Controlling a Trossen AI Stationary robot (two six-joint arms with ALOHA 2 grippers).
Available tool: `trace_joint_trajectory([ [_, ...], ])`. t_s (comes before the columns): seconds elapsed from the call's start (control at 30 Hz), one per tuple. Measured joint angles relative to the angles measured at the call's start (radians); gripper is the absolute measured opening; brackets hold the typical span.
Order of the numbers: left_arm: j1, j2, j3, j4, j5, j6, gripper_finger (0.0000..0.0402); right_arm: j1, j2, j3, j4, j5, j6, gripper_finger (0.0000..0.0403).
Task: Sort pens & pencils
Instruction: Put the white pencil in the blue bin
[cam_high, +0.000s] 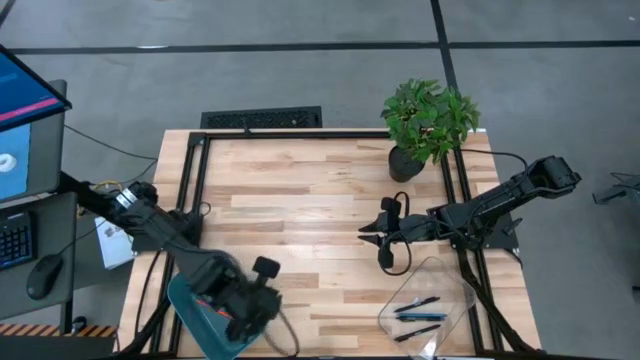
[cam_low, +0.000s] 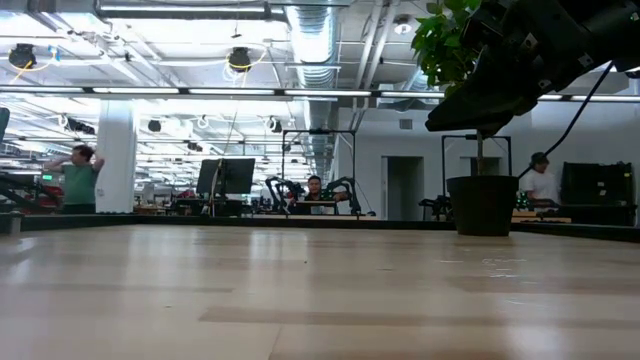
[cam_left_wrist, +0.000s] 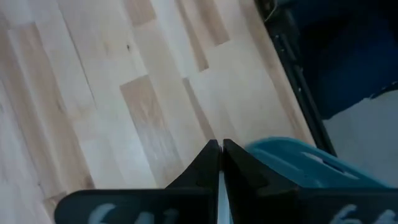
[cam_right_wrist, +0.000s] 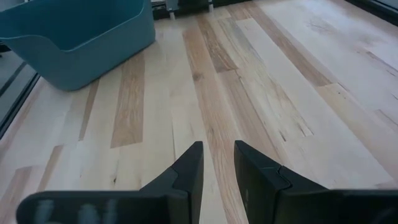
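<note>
I am logging the pens (cam_high: 418, 310) first: slim dark sticks, one bluish, lying together inside the clear tray (cam_high: 385, 318) at the near right corner of the table; I am not seeing any pencils on the open wood, and whether any are lying in the teal bin (cam_high: 184, 300) at the near left I cannot tell, since the left arm is covering it. I am judging the pens to be light, rigid and smooth-barrelled, likely to roll or skid if nudged, so I am planning any pinch across the middle of a barrel, jaws crosswise to its length, rather than at a tapered tip. The right gripper (cam_right_wrist: 217, 163) is hovering over bare boards near the table's middle right, its fingers (cam_right_wrist: 189, 167) standing partly apart with a narrow gap and nothing between them. The left gripper (cam_left_wrist: 221, 163) is hanging above the teal bin's rim, fingers pressed together on a thin, pale-bluish pen or pencil. The wooden table (cam_high: 300, 190) is pale butcher-block planking, flat, dry-looking, framed by black rails. A potted plant (cam_high: 428, 125) is standing at the far right corner, a keyboard (cam_high: 262, 119) is lying beyond the far edge, and a monitor (cam_high: 25, 125) is glowing off to the left. The low view is showing an open workshop with ceiling ducts and several people well behind the table.
</note>
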Motion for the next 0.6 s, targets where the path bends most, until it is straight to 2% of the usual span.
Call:
trace_joint_trajectory([
  [0.43, -0.258, -0.014, 0.0, -0.03, -0.178, -0.151, 0.0, 0.0, 0.0, 0.0, 0.014, 0.0, 0.023, 0.0113],
  [0.6, -0.319, -0.013, -0.045, -0.02, -0.234, -0.189, 0.0, -0.002, 0.0, 0.0, 0.031, 0.0, 0.024, 0.0113],
])
